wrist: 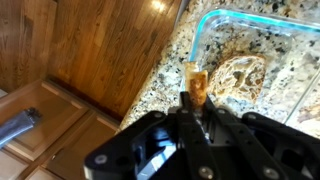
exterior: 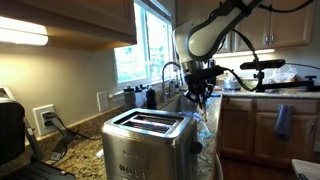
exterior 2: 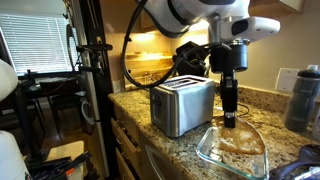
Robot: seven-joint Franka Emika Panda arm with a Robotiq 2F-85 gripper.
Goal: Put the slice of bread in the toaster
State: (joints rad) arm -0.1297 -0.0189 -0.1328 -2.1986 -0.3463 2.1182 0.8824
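Granite bench point(exterior 2: 170, 145) holds the empty toaster point(exterior 2: 182, 105) while the hand point(exterior 2: 229, 115) grips the slice of bread point(wrist: 197, 83) over a glass dish point(exterior 2: 205, 150); insertion remains.

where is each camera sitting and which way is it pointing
Exterior view: low on the counter by the toaster, facing the window; arm and gripper show.
Exterior view: beside the counter, looking across the toaster and glass dish; arm and gripper show.
Wrist view: looks down past the gripper, shut on the slice of bread, over the glass dish and cabinet.
Shared: both exterior views show toaster, arm and gripper; the glass dish also appears in the wrist view.
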